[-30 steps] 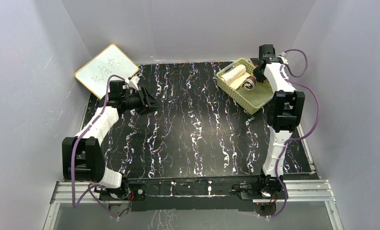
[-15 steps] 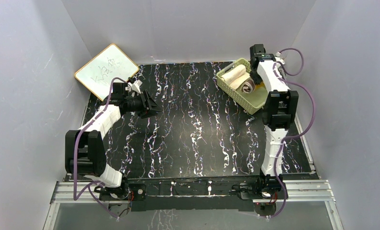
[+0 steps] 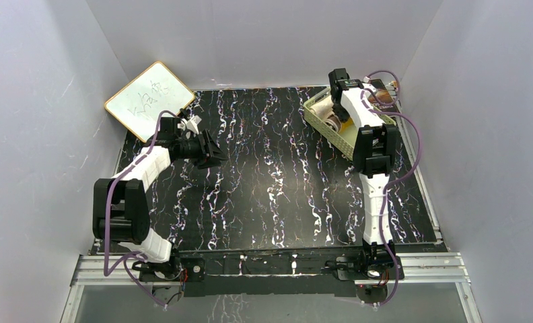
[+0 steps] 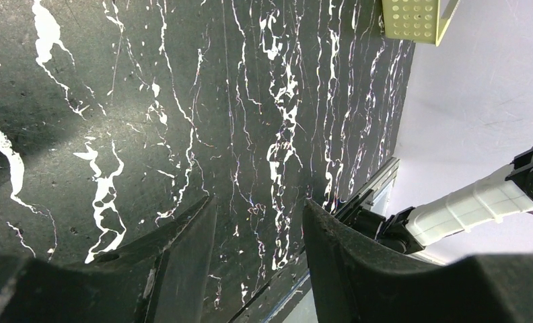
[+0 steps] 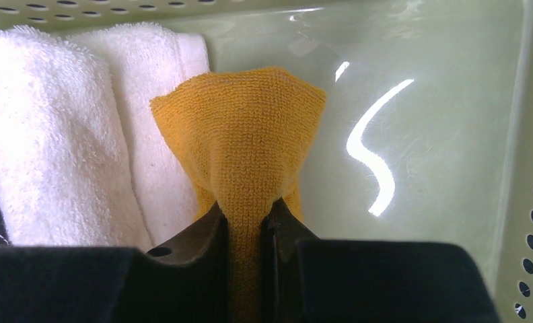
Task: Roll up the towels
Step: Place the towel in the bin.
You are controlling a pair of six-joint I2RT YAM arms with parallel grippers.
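The mustard-yellow towel (image 5: 247, 134) is pinched into a raised peak between the fingers of my right gripper (image 5: 245, 235), inside the pale green basket (image 5: 412, 101). Cream-white towel folds (image 5: 48, 134) lie right beside it on the left. In the top view my right gripper (image 3: 340, 108) reaches down into the basket (image 3: 312, 111) at the back right, and the arm hides most of the towels; a bit of cream towel (image 3: 324, 108) shows. My left gripper (image 3: 210, 149) is open and empty, low over the black marbled table at the left, also seen in the left wrist view (image 4: 257, 222).
A white board with a wooden frame (image 3: 149, 97) leans at the back left corner. Grey walls close in on three sides. A corner of the basket (image 4: 415, 17) shows far off in the left wrist view.
My right arm has swung left from the basket's right rim to over the towels. My left gripper has shifted slightly and stays open.
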